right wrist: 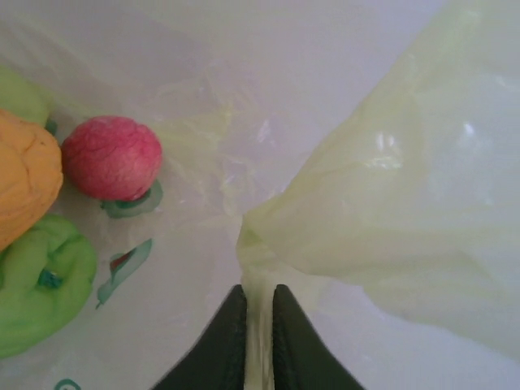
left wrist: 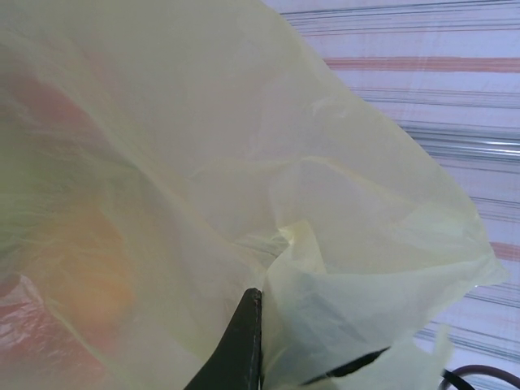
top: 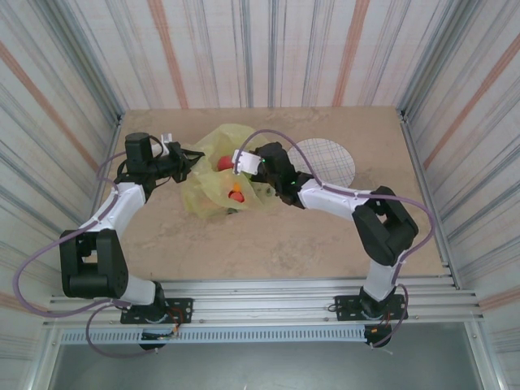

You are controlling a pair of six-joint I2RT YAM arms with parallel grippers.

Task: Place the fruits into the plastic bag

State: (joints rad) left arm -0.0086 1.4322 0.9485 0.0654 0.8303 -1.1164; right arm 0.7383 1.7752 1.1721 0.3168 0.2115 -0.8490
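Observation:
The yellow plastic bag lies crumpled between my two grippers at the back middle of the table. Inside its mouth show a red fruit and an orange fruit. My left gripper is shut on the bag's left edge; in its wrist view a dark finger presses against yellow film. My right gripper is shut on a thin fold of the bag. That view looks into the bag at a red fruit, an orange fruit and a green fruit.
A round white plate with a thin grid pattern lies bare just right of the bag, behind my right forearm. Striped walls close in the table on the left, back and right. The aluminium rail with the arm bases runs along the near edge.

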